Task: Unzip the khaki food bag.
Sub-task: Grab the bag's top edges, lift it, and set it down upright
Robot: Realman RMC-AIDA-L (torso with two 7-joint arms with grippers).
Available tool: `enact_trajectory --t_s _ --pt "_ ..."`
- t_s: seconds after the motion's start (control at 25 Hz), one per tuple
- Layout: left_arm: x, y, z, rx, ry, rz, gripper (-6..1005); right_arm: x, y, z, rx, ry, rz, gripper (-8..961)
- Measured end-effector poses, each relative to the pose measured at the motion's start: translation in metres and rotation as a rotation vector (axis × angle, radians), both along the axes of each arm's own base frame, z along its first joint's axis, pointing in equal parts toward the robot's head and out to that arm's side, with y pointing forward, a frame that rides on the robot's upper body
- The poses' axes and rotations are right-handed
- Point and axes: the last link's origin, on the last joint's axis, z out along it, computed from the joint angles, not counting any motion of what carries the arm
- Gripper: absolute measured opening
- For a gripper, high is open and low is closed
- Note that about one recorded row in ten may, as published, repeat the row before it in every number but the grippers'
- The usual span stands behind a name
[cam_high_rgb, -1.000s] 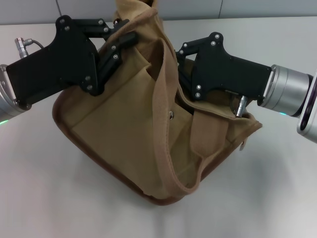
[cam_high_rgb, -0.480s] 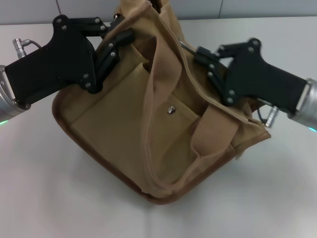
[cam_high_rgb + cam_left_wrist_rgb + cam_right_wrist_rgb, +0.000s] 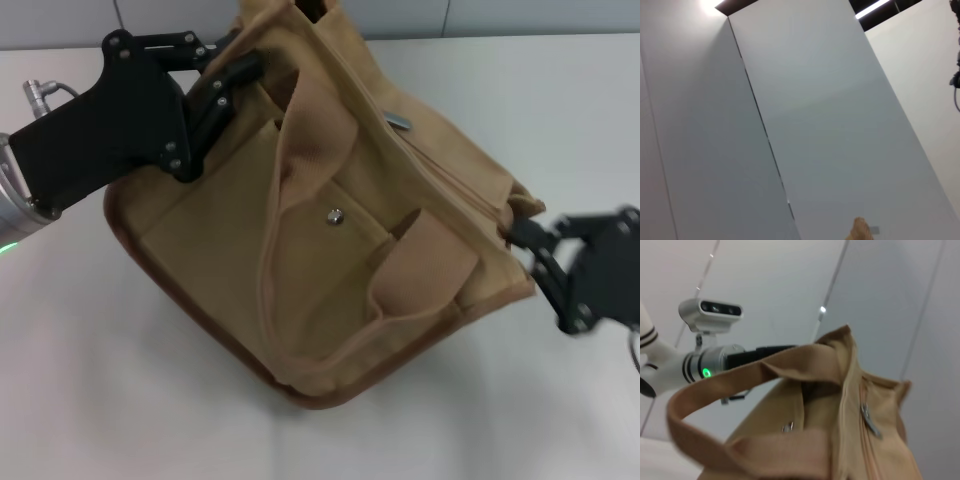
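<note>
The left gripper [image 3: 243, 72] is pinching the far upper corner of the boxy tan canvas food bag [image 3: 330, 240], jaws pressed onto the fabric, keeping it tipped on the white tabletop [image 3: 90, 380]. The zipper line is running from that corner toward the right gripper [image 3: 535, 250], silver pull [image 3: 398, 120] lying between. That gripper is nearer the bag's near-right corner; its jaws are shut.

We see even, fairly bright overhead light on the pale table [image 3: 100, 400], with a soft shadow under the khaki food bag [image 3: 330, 260] toward 7 o'clock. The right gripper [image 3: 530, 245] at 4 o'clock is smeared by motion blur. The left wrist view shows ceiling glare at 11 o'clock (a lit strip at 1 o'clock). The right wrist view is soft.
</note>
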Motion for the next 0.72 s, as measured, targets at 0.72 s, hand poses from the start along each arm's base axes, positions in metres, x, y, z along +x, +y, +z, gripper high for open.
enact_trajectory --t_s 0.72 --pt "-0.004 -0.006 -0.002 -0.007 -0.001 0.002 86 -0.027 0.041 0.035 0.224 0.250 -0.010 167"
